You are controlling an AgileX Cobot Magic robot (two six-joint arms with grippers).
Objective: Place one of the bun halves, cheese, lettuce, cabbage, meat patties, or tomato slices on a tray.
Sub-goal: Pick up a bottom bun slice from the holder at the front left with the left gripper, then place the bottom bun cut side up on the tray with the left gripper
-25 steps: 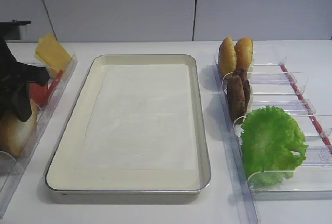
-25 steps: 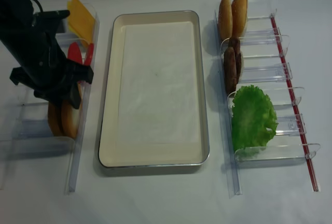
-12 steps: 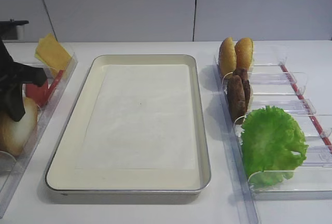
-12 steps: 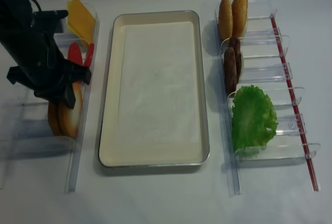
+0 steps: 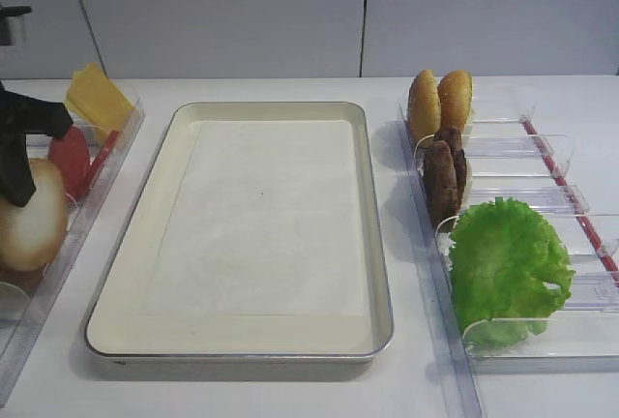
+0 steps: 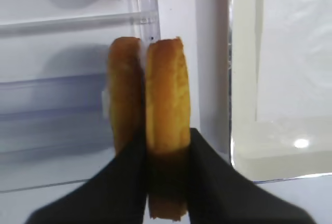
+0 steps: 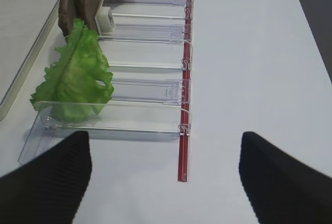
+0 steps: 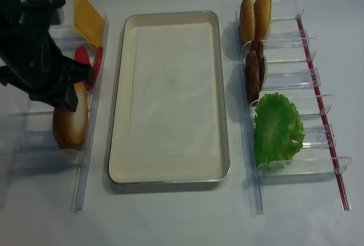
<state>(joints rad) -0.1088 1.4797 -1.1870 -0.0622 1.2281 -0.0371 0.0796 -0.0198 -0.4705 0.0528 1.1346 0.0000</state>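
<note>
In the left rack, my left gripper is shut on the edge of a golden-rimmed bun half, with a second bun half right beside it. From above, the left gripper holds that bun half left of the cream tray. Cheese and tomato slices sit further back in this rack. Lettuce and meat patties stand in the right rack. My right gripper hangs open over bare table beside the lettuce. Cabbage is out of view.
Two glossy domed buns stand at the far end of the right clear rack. A red strip runs along that rack's outer side. The left rack's clear wall lies between the held bun half and the tray.
My left gripper has shut on the bun half and risen slightly with it, and the bun half now shows its pale face. The right gripper has not changed.
</note>
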